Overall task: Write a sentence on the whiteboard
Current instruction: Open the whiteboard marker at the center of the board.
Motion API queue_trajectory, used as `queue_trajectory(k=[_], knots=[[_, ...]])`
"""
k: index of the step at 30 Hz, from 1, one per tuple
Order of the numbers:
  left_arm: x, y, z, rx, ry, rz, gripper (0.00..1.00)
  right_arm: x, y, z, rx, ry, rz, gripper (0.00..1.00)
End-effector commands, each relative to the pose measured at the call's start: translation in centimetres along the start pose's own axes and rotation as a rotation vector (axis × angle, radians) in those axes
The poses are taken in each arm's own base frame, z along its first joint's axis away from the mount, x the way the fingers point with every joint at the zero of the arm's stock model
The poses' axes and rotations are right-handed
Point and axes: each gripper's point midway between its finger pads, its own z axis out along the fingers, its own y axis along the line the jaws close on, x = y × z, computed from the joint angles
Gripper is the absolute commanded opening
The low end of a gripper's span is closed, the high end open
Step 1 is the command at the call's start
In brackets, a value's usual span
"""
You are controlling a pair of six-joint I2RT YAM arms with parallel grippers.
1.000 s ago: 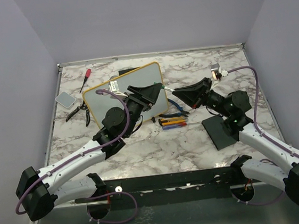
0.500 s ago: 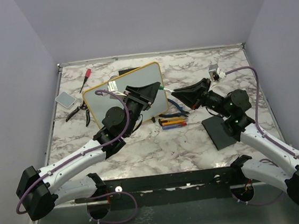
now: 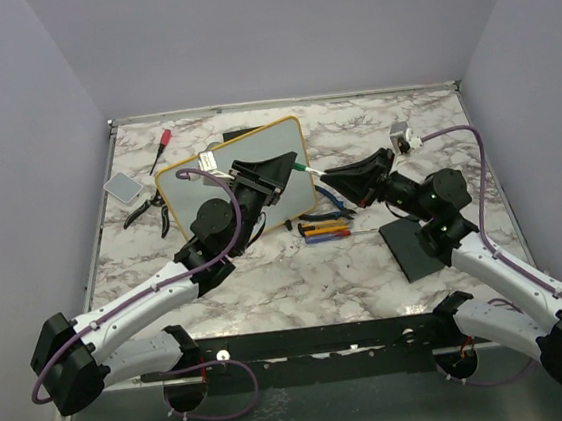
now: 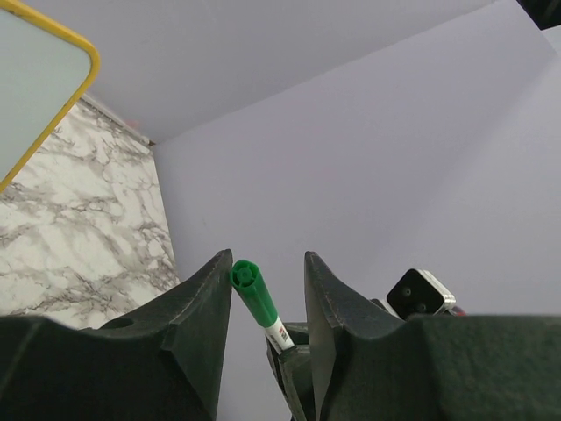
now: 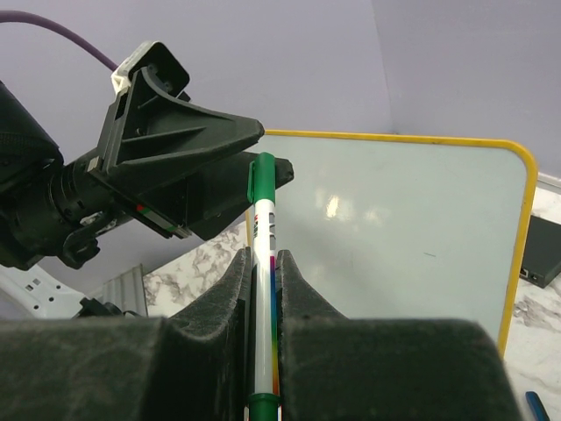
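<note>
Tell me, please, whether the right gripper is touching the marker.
Touching. The right wrist view shows the right gripper shut on the marker, with both fingers pressed against its white barrel and no gap on either side.

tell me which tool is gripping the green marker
The right tool, shut on the marker; the left tool stands open around its green cap.

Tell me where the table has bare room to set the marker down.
Bare marble on the table: the near strip between the screwdrivers, the black pad and the near edge; also the far right corner. Crowded: left of the whiteboard, with pliers, grey pad, red screwdriver.
</note>
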Motion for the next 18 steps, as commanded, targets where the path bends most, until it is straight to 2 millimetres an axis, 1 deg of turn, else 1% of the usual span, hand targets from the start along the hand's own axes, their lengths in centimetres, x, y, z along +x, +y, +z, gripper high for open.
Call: queue_trajectory(k=[1, 10, 11, 13, 14, 16, 17, 18], knots=[[0.0, 0.3, 0.1, -0.002, 0.0, -0.027, 0.37, -1.4, 0.7, 0.4, -0.016, -0.033, -0.034, 0.01], [1.0, 0.9, 0.5, -0.012, 0.033, -0.056, 0.31, -1.4, 0.7, 0.6, -0.013, -0.04, -0.033, 0.01], [1.0, 0.9, 0.5, -0.012, 0.036, -0.058, 0.3, -1.4, 0.8, 0.6, -0.013, -0.04, -0.033, 0.01], [1.1, 0.9, 0.6, -0.013, 0.04, -0.062, 0.23, -1.4, 0.7, 0.6, -0.009, -0.043, -0.036, 0.01], [1.2, 1.0, 0.6, -0.014, 0.04, -0.065, 0.14, -1.4, 0.7, 0.5, -0.007, -0.043, -0.037, 0.01], [1.0, 1.0, 0.6, -0.017, 0.033, -0.073, 0.03, -1.5, 0.7, 0.5, -0.003, -0.046, -0.04, 0.01], [0.9, 1.0, 0.6, -0.017, 0.03, -0.078, 0.0, -1.5, 0.7, 0.4, 0.001, -0.048, -0.042, 0.01], [0.8, 1.0, 0.6, -0.018, 0.028, -0.082, 0.0, -1.4, 0.6, 0.3, 0.008, -0.05, -0.043, 0.01]])
